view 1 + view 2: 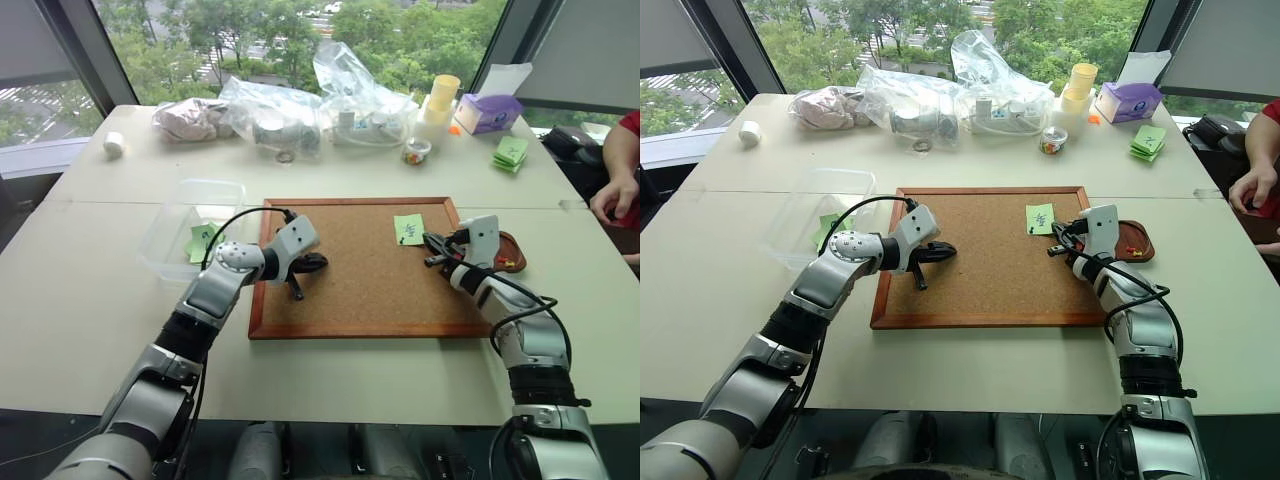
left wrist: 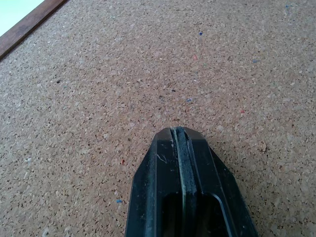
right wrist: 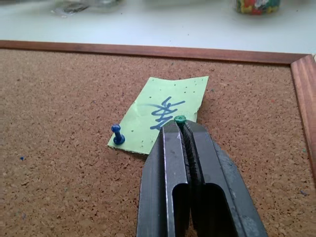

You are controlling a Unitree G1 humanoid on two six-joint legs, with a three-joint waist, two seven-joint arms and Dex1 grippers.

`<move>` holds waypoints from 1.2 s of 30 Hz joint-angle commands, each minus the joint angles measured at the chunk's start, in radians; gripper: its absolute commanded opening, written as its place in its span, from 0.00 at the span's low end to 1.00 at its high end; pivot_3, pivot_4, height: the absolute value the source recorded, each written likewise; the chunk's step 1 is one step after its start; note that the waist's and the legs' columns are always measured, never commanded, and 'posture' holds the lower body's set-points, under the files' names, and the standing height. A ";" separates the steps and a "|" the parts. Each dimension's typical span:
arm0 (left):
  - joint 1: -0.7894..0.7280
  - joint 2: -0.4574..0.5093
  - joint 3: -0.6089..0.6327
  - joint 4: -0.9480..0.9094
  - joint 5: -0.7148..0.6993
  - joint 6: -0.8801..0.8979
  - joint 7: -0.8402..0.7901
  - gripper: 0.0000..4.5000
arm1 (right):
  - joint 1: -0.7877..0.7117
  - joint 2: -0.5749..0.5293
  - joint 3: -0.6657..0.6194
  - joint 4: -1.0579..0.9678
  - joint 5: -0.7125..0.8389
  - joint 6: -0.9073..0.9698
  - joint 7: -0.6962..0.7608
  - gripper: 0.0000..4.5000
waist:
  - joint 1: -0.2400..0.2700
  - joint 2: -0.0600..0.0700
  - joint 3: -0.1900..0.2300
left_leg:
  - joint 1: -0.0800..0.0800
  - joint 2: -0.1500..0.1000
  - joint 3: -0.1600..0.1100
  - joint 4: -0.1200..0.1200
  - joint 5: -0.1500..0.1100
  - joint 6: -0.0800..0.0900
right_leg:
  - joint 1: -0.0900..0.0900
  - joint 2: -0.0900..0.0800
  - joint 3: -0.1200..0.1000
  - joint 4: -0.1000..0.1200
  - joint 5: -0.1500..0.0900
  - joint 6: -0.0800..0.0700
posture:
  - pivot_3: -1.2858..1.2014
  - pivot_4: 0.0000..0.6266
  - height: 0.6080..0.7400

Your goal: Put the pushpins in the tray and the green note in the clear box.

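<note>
A small green note (image 3: 163,111) with dark blue writing was seen lying flat on the corkboard (image 1: 350,300), near the board's far right corner. A blue pushpin (image 3: 117,134) was stuck upright at one corner of the note. A green pushpin (image 3: 180,119) was stuck at the note's near edge, and it was pinched between the black fingertips of the right gripper (image 3: 181,129). The jaws of that gripper were pressed together on the pin's head.

Just past the right edge of the board, a small reddish-brown tray (image 1: 512,252) was seen on the table (image 1: 90,300), partly hidden behind the right gripper. A few tiny pushpins could be seen inside the tray, red and yellow.

The left gripper (image 2: 179,136) was held over the bare cork near the left side of the board. Its jaws were pressed tight together, and nothing was held between them.

A clear box (image 1: 170,225) was set on the table just left of the board. Another green note (image 1: 203,240) was seen inside the box.

Farther back on the table, clear plastic bags (image 1: 300,110), a stack of yellow cups (image 1: 440,105), a purple tissue box (image 1: 488,112) and a pad of green notes (image 1: 511,153) were seen. A person's hand (image 1: 615,198) was rested at the table's right edge
</note>
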 commanded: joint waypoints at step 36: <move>0.025 0.022 -0.048 0.055 0.035 0.021 -0.029 0.00 | 0.012 -0.088 -0.187 -0.042 0.038 -0.051 -0.119 0.99 | -0.004 0.000 0.000 | 0.015 0.000 0.002 -0.005 -0.001 0.002 | 0.013 0.000 0.002 -0.003 0.000 0.000 | 0.52 0.24 0.99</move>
